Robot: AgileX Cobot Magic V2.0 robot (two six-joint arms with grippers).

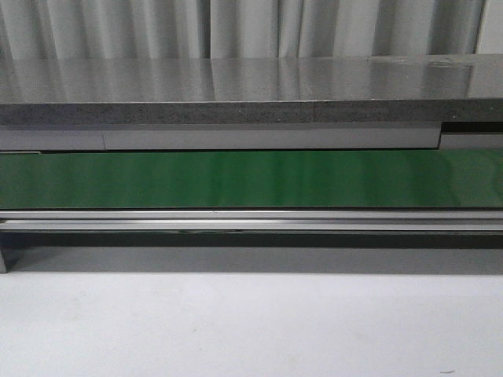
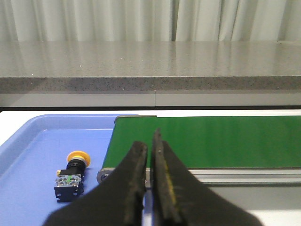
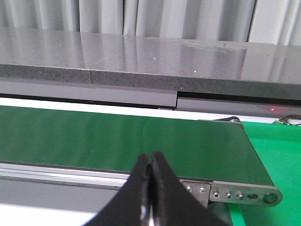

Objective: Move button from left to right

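Looking forward, the front view shows a green belt (image 1: 251, 179) running across the frame, a metal rail (image 1: 251, 220) along its near edge, a grey stone counter (image 1: 251, 90) behind it, and a white table (image 1: 251, 322) in front. Neither arm nor the button appears in this view.

Left wrist view: a blue tray (image 2: 33, 141) lies beside the end of the belt (image 2: 211, 141). The button (image 2: 70, 175) lies on its side on the tray floor, its orange cap (image 2: 77, 155) pointing away from the camera and its dark body with a clear, green-flecked block nearer the camera. It is the only item seen in the tray. The left gripper (image 2: 151, 141) is clenched on nothing, its black fingers (image 2: 134, 188) nearly touching with only a thin slit between them. The tips sit over the belt's end, near the button but apart from it.

Right wrist view: the right gripper (image 3: 150, 157) is clenched and empty, its fingers (image 3: 136, 193) pressed together at the tips. It is level, aimed across the belt (image 3: 117, 141) toward the counter (image 3: 141, 61). The belt's bolted end bracket (image 3: 240, 193) shows beside it, with a green surface (image 3: 277, 150) beyond.
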